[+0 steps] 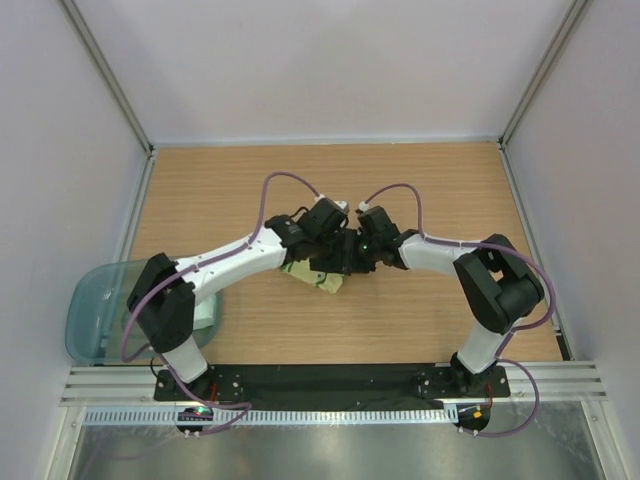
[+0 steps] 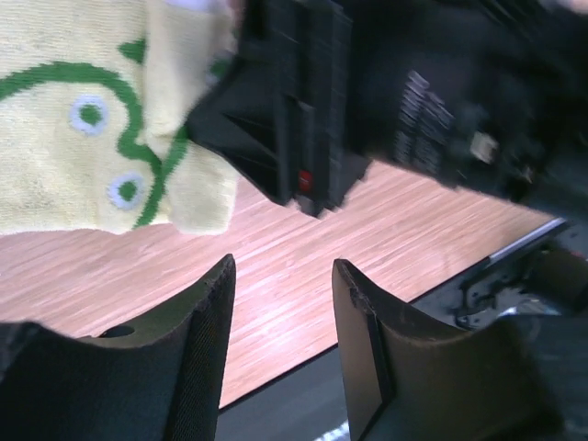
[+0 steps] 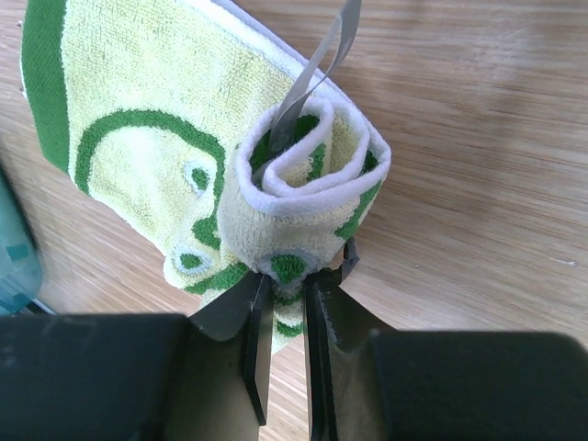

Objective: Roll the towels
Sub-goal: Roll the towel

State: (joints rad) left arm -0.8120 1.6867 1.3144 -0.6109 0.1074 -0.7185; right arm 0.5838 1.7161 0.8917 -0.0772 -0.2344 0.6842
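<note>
The green-and-cream terry towel (image 3: pixel 138 119) lies near the middle of the light wooden counter (image 3: pixel 478 138), where the two arms meet. Its looped pile is pale cream-yellow. It is crossed by broad curved green bands and thinner green lines, with small white-ringed ovals that have green centres. A solid green strip runs along one edge.

One end is wound into a loose roll. Seen end-on from the right wrist, the roll shows a spiral of white-edged layers with green inside. A thin grey ribbon loop (image 3: pixel 317 69) sticks up out of the roll's core. The rest of the cloth spreads flat on the wood behind the roll.

The right gripper (image 3: pixel 287 280) is pressed together on the lower edge of the roll, pinching a fold of the cloth between its dark fingers.

The left gripper (image 2: pixel 283 266) is spread, with nothing but bare wood between its fingers. It hangs just beside the flat part of the towel, close to the right gripper's black body.

A translucent teal-grey plastic bin (image 1: pixel 95 300) sits at the counter's left edge, well apart from the towel.
</note>
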